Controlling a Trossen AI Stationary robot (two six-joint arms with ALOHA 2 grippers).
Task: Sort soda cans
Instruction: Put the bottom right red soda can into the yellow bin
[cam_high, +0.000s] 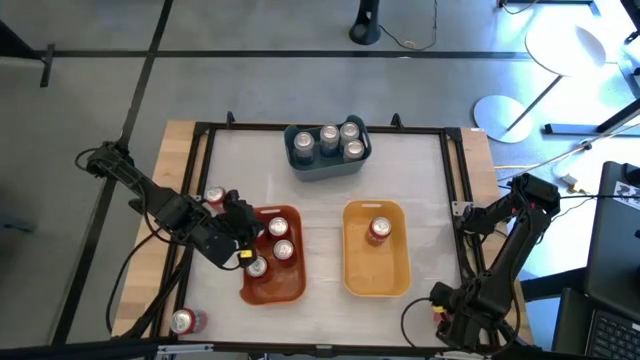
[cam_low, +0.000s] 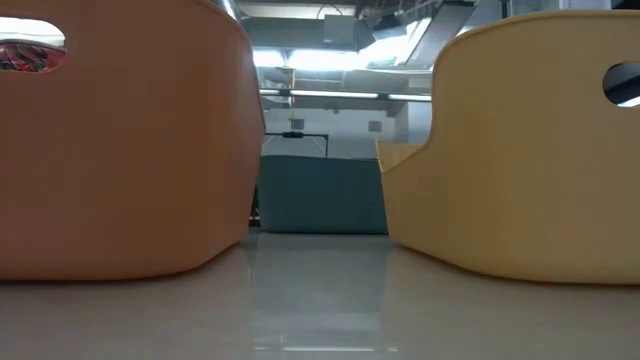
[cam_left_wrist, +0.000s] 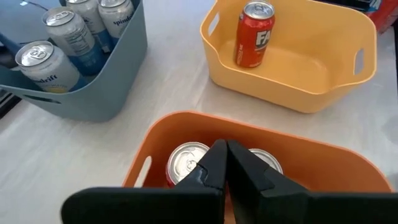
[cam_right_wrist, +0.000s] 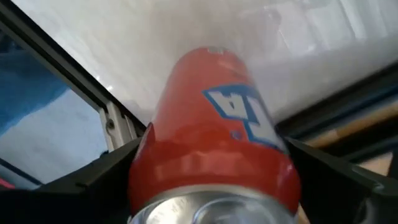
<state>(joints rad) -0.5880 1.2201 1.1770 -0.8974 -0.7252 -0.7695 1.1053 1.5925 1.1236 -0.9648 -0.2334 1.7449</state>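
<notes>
My left gripper (cam_left_wrist: 225, 163) (cam_high: 243, 238) is shut and hovers over the left part of the orange bin (cam_high: 285, 290), just above two red cans (cam_left_wrist: 186, 160) standing inside; the high view shows three cans (cam_high: 283, 250) there. The yellow bin (cam_high: 400, 275) holds one upright red can (cam_high: 379, 230) (cam_left_wrist: 252, 34). The blue-grey bin (cam_high: 325, 168) holds several silver-grey cans (cam_left_wrist: 46, 62). One red can (cam_high: 213, 197) sits on the table beside the left arm. Another (cam_high: 185, 321) is at the near left corner. My right gripper (cam_high: 447, 312) (cam_right_wrist: 214, 162), at the near right corner, is closing on a red can. My right gripper is open around the side wall of a red can, one dark finger (cam_right_wrist: 99, 180) on each side. The can lies along the fingers, its silver end (cam_right_wrist: 199, 211) toward the wrist and its other end pointing away. Whether it rests on anything does not show.
A black metal frame (cam_high: 455, 180) borders the white table top. The three bins stand apart, with bare table (cam_high: 320, 215) between them. In the low view the orange bin (cam_low: 120, 150) and yellow bin (cam_low: 520, 150) fill the sides, the blue-grey bin (cam_low: 320, 195) behind.
</notes>
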